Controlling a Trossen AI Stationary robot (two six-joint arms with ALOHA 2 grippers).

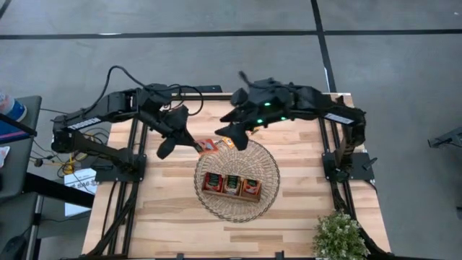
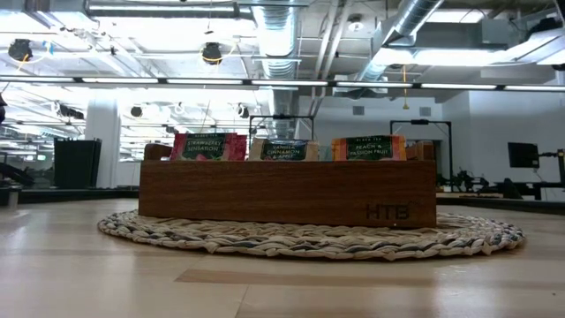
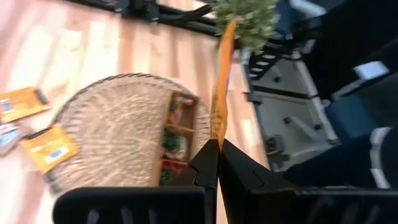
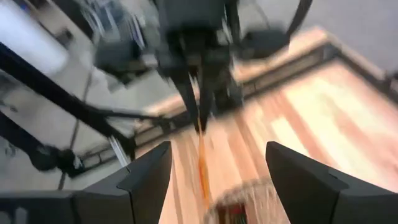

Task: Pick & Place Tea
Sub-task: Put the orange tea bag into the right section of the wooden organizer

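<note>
Clamping an orange tea sachet (image 3: 222,74) edge-on between shut fingers, left gripper (image 1: 193,143) above the table (image 1: 166,209), just off the far-left edge of the wicker basket (image 1: 268,160). Hovering close by at the basket's far rim, right gripper (image 1: 234,137), fingers (image 4: 146,180) spread wide and holding nothing. Lying flat by that rim: loose orange sachets (image 3: 50,148), one on the weave, another on bare wood. Standing upright in the three compartments of the wooden tray (image 2: 287,193) at the basket's middle: red, green-labelled and orange sachets (image 2: 284,149). Potted plant (image 1: 339,237) at the table's corner.
</note>
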